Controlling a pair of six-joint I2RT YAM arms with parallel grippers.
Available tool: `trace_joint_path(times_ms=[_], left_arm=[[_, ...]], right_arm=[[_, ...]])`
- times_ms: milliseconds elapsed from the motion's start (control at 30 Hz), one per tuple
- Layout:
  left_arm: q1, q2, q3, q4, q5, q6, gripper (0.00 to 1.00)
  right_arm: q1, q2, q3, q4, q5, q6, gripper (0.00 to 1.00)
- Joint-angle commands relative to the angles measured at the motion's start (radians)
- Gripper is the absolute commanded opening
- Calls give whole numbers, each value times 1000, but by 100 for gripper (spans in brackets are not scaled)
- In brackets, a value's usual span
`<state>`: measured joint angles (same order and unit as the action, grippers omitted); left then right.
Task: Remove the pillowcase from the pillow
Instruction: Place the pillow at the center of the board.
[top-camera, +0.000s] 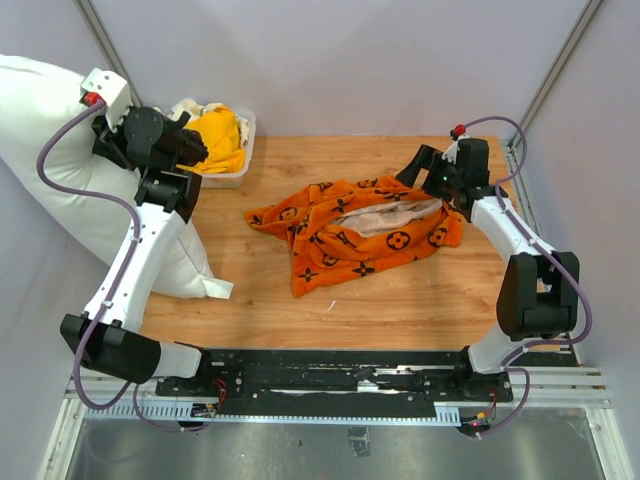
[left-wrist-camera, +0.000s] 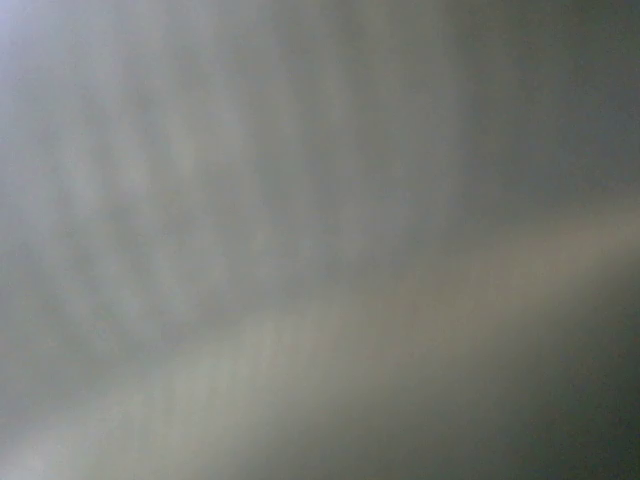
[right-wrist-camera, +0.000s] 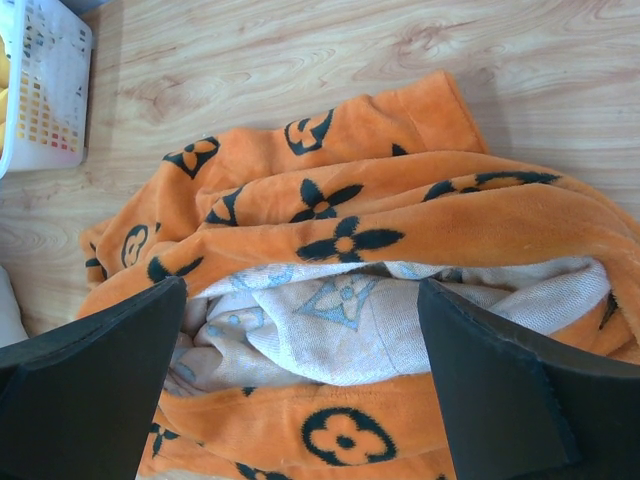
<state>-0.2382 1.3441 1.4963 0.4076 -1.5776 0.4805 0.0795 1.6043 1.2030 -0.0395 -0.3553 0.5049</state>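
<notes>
The orange pillowcase (top-camera: 345, 245) with black flower motifs lies crumpled and flat on the wooden table. Its pale inside (right-wrist-camera: 340, 320) shows at the opening. The big white pillow (top-camera: 40, 130) hangs in the air apart from it, at the far left, partly behind the left arm. My right gripper (right-wrist-camera: 300, 295) hovers open just over the pillowcase's opening, and its black fingers (right-wrist-camera: 90, 390) straddle the pale lining without gripping it. My left gripper (top-camera: 188, 147) holds the pillow up next to a basket. The left wrist view is a grey blur, so its jaws are hidden.
A white plastic basket (top-camera: 236, 176) holding a plain yellow cloth (top-camera: 222, 135) stands at the back left, next to the left gripper. It also shows as the basket (right-wrist-camera: 40, 90) in the right wrist view. Bare wooden table (top-camera: 400, 300) lies in front of the pillowcase.
</notes>
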Motion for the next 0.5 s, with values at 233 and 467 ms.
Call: trace_joint_path(times_ms=[233, 467], left_arm=[[56, 292, -57, 537, -83, 351, 0], [59, 733, 244, 1431, -47, 1244, 0]], right_arm=[[16, 36, 10, 41, -43, 12, 100], [17, 67, 18, 64, -74, 24, 100]])
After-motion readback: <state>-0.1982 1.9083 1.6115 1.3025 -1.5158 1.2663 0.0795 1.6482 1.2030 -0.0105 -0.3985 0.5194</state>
